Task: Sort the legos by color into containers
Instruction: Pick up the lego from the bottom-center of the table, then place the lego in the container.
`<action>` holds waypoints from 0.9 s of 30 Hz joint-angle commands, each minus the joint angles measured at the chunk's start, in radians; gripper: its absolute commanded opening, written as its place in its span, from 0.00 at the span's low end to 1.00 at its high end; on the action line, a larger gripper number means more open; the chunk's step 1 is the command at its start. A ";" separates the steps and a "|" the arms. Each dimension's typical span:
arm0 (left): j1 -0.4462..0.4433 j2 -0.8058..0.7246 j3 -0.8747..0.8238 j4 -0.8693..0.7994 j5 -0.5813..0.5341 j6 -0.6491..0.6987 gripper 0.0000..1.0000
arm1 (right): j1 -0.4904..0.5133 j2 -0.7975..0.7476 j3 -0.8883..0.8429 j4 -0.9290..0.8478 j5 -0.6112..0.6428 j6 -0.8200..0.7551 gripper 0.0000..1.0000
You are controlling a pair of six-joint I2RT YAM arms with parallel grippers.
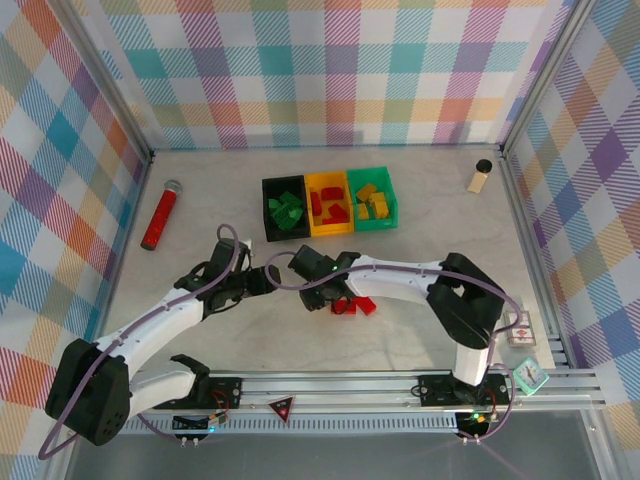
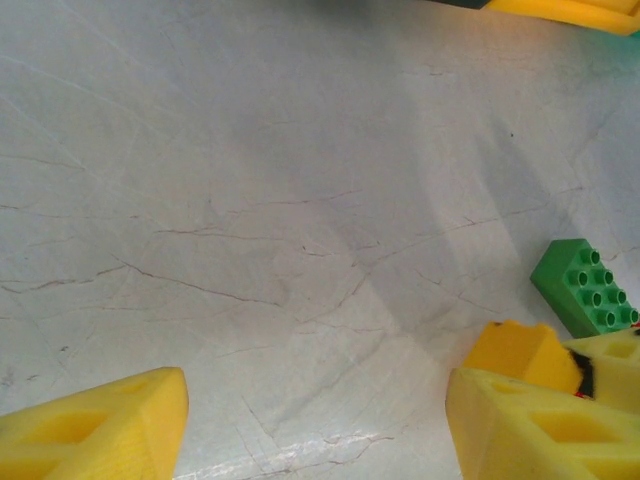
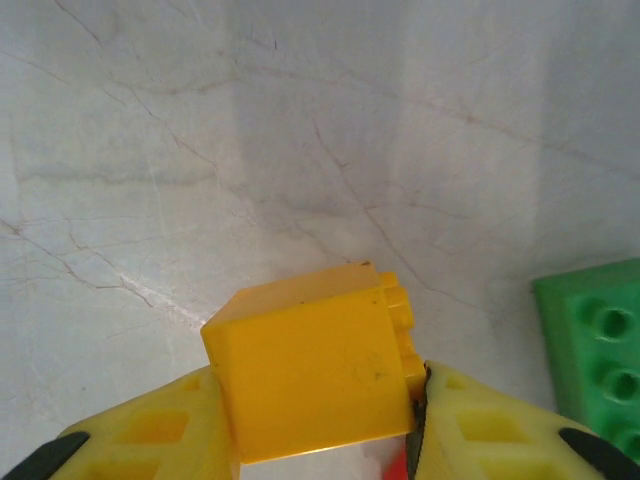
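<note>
Right wrist view: the right gripper is pinching a small yellow studded plastic brick by its flat sides, seemingly light, stiff, slick; the left gripper is hanging spread.

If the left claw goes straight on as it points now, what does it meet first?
Probably the pale marbled tabletop, bare ahead of the open left claw. The small green studded plastic brick lies off that line.

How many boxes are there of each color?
Black box: 1
Yellow box: 1
Green box: 1
Total: 3 boxes
</note>
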 commanded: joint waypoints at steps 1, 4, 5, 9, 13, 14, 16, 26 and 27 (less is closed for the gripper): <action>-0.030 -0.016 -0.030 0.049 0.023 -0.049 0.69 | -0.054 -0.111 0.031 -0.024 0.063 -0.068 0.38; -0.060 -0.006 -0.036 0.056 0.007 -0.062 0.69 | -0.138 -0.164 0.041 -0.017 0.052 -0.086 0.38; -0.068 -0.004 -0.038 0.059 0.003 -0.066 0.69 | -0.172 -0.179 0.045 -0.014 0.038 -0.087 0.39; -0.107 -0.006 -0.047 0.084 0.000 -0.094 0.69 | -0.300 -0.212 0.060 0.028 -0.047 -0.090 0.40; -0.149 0.009 -0.040 0.097 -0.017 -0.111 0.69 | -0.387 -0.192 0.110 0.041 -0.067 -0.097 0.40; -0.161 0.013 -0.038 0.101 -0.020 -0.116 0.69 | -0.407 -0.180 0.126 0.043 -0.068 -0.096 0.40; -0.181 0.023 -0.036 0.112 -0.026 -0.126 0.69 | -0.445 -0.152 0.162 0.039 -0.077 -0.094 0.40; -0.296 0.077 -0.009 0.123 -0.101 -0.154 0.69 | -0.596 0.036 0.313 0.045 -0.096 -0.095 0.40; -0.300 0.079 -0.005 0.124 -0.106 -0.156 0.69 | -0.606 0.052 0.321 0.050 -0.096 -0.094 0.41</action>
